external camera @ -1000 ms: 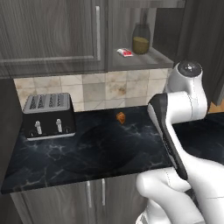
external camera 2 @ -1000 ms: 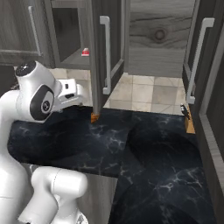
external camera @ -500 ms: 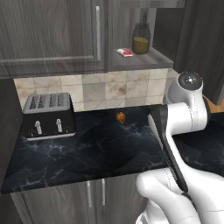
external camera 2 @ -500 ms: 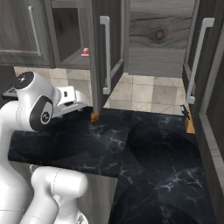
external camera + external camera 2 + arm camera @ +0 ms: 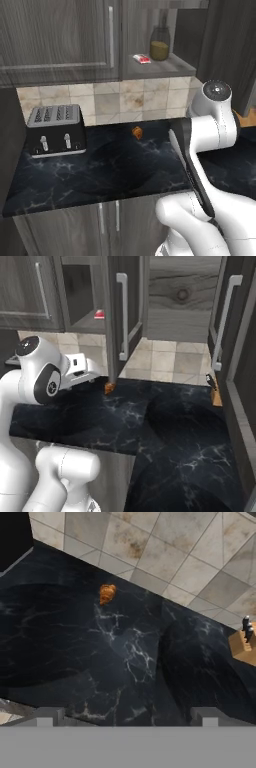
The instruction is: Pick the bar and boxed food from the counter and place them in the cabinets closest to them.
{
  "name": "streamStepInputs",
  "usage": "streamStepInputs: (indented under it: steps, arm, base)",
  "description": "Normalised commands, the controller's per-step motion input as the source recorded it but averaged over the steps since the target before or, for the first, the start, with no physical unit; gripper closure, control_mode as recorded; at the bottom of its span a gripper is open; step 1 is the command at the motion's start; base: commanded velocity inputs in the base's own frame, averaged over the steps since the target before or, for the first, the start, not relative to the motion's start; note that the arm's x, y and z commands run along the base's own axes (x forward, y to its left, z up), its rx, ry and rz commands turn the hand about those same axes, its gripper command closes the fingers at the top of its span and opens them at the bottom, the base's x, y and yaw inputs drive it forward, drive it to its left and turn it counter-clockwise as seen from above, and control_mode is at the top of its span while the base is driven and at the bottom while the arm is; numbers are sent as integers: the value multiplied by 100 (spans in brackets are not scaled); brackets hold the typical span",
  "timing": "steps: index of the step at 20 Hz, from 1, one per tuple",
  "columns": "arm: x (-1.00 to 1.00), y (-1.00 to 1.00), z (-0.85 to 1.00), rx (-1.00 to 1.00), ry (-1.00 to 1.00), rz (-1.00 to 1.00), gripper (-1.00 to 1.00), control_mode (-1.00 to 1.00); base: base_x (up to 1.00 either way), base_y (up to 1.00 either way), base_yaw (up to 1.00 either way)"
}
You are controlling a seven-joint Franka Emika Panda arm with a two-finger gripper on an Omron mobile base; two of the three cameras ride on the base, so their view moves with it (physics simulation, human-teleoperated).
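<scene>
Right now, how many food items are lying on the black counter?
1 clearly: the orange-brown pastry on the counter near the tiled wall, right of the toaster. Others may be hidden behind the arm.

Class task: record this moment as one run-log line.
gripper: open, empty, over counter | bar: on cabinet shelf | pastry: on counter

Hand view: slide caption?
Open gripper above black marble-look counter, facing small orange-brown pastry near tiled wall.
</scene>
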Motion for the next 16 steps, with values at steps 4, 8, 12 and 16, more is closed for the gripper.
streamStepInputs:
  steps: [4,8,12,16]
  arm:
    - [0,0,0,0,0,0,-100,100]
    - [0,0,0,0,0,0,-100,100]
    - [0,0,0,0,0,0,-100,100]
    - [0,0,0,0,0,0,-100,100]
  base:
    - [-53,-4,0]
    - [-54,-3,0]
    - [-52,-2,0]
    - [-47,-1,0]
